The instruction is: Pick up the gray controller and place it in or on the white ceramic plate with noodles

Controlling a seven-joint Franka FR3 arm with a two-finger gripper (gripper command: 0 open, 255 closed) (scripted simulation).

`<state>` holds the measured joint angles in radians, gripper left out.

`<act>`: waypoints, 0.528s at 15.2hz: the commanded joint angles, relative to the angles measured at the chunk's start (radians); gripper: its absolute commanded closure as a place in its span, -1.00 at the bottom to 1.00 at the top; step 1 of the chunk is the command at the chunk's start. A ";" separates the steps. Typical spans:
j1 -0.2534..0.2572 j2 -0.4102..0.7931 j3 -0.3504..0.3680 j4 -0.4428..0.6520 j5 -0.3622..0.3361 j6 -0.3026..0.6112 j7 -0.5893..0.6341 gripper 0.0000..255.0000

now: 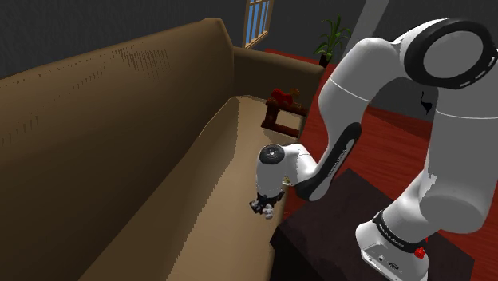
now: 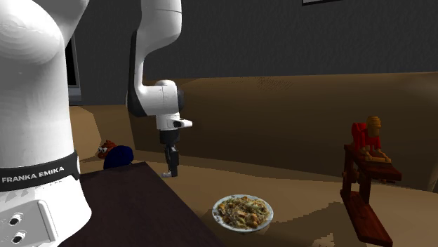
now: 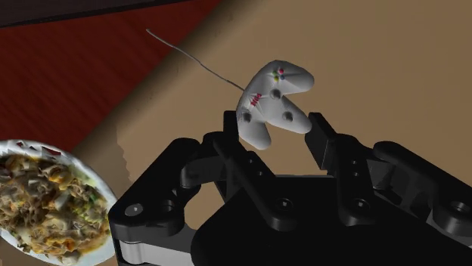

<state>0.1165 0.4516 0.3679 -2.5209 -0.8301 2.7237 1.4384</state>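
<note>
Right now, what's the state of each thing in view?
Grey controller, lying buttons-up on the sofa seat, cable trailing, not lifted.
Hand, open, astride the controller.
Plate, upright on the seat, full of noodles, no controller on it.
Red toy horse, standing upright.

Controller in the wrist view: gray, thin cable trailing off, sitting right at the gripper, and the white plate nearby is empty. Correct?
Not quite. The plate is not empty: the wrist view shows it heaped with noodles. The rest holds: the gray controller, its thin cable trailing off, sits right at the gripper.
</note>
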 commanded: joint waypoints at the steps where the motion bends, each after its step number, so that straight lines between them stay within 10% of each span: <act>1: -0.018 -0.031 0.026 -0.016 0.034 -0.013 -0.026 1.00; 8: -0.093 -0.152 0.131 -0.062 0.185 -0.066 -0.145 1.00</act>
<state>0.0321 0.3164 0.4846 -2.5750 -0.6665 2.6642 1.3084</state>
